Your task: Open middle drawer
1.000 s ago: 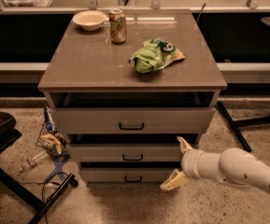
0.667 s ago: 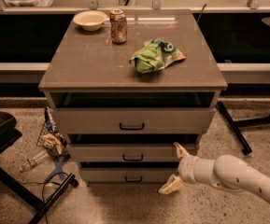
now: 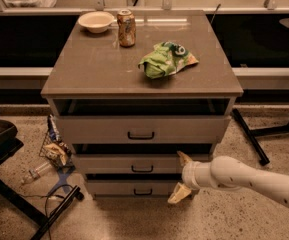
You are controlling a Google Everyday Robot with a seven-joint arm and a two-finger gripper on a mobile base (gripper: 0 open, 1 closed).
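Observation:
The middle drawer [image 3: 109, 163] is the shallow grey-beige front with a small black loop handle [image 3: 142, 169], between a taller top drawer [image 3: 94, 129] and a bottom drawer [image 3: 114, 188]. All three fronts sit a little out from the cabinet. My gripper [image 3: 182, 176] is open in front of the cabinet's lower right. Its upper finger [image 3: 184, 158] is at the middle drawer's front and its lower finger [image 3: 178, 194] is by the bottom drawer. The gripper is right of the handle and holds nothing.
The cabinet top [image 3: 94, 69] holds a white bowl [image 3: 96, 21], a soda can [image 3: 126, 28] and a green chip bag [image 3: 166, 59]. Floor litter and a wire basket [image 3: 54, 149] lie at the left with a black stand [image 3: 14, 184]. Black table legs [image 3: 250, 136] are at the right.
My arm has moved left toward the drawers, bringing the open gripper closer to the middle drawer's handle. The drawers have not moved.

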